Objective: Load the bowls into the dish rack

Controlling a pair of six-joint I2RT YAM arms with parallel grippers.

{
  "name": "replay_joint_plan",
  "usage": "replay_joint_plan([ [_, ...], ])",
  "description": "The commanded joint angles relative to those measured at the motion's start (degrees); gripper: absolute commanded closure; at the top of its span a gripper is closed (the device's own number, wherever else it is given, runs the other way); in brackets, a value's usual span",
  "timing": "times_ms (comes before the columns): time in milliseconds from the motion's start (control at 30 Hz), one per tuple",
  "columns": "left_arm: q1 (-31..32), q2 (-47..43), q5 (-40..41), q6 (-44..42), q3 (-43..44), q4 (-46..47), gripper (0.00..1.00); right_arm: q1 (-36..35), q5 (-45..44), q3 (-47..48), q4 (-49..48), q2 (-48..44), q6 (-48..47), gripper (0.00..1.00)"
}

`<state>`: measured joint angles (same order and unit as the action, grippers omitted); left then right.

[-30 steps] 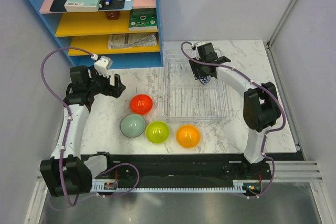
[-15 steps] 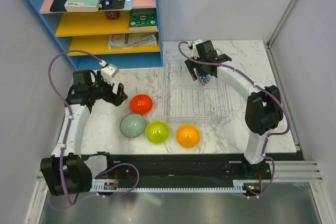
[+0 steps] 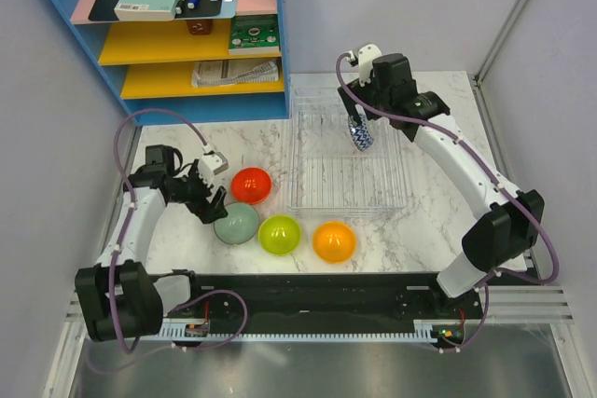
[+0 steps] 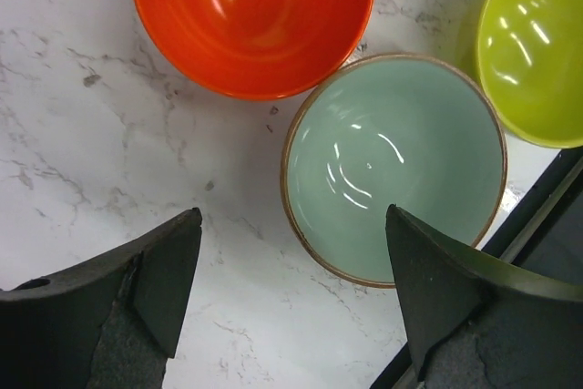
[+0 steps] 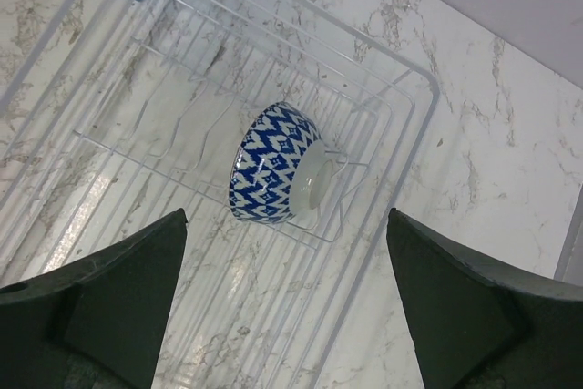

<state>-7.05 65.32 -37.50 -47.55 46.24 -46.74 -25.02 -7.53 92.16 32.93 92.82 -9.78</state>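
Lime green bowl (image 4: 537, 43) half off-frame

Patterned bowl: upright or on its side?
On its side: the patterned bowl stands on edge in the rack, its foot ring facing sideways.

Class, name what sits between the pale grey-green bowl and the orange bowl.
The lime green bowl, seen in the top view, in line with the pale grey-green bowl and the orange bowl.

Five bowls (image 3: 252, 185), one dish rack (image 3: 326, 184), one shelf unit (image 3: 205, 107)
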Motion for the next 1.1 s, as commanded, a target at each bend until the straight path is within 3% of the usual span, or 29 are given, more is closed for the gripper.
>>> replay_joint_plan([
  [0,-0.2,5.2,0.5,-6.3,-1.0,-1.2,0.13,-0.4,3.5,3.0,2.0,-3.1,0.3,0.02],
  [200,-0.2,12.5,0.5,-5.6,-1.4,2.5,0.17,-0.3,6.0,3.0,2.8,-3.8,1.3,0.02],
  [300,-0.2,14.5,0.1,-5.1,-1.3,4.0,0.26,-0.3,6.7,3.2,3.1,-4.0,2.0,0.02],
  [400,-0.2,16.1,0.0,-4.7,-1.0,4.3,0.48,-0.2,7.4,3.1,3.3,-4.0,2.3,0.02],
  [433,-0.1,16.2,-0.2,-4.8,-1.0,4.3,0.59,-0.3,7.4,3.1,3.3,-4.0,2.4,0.02],
  [667,-0.2,15.9,-0.2,-5.4,-1.6,4.1,0.98,-0.3,7.4,3.2,3.5,-3.8,3.0,0.02],
  [867,-0.2,12.4,-1.7,-8.3,-0.5,-0.9,0.98,-0.3,12.8,4.1,4.2,-4.2,5.9,0.02],
  [1067,-0.4,4.4,-9.3,-9.8,9.0,-9.3,0.98,-0.1,31.1,3.4,3.3,-4.7,13.2,0.02],
])
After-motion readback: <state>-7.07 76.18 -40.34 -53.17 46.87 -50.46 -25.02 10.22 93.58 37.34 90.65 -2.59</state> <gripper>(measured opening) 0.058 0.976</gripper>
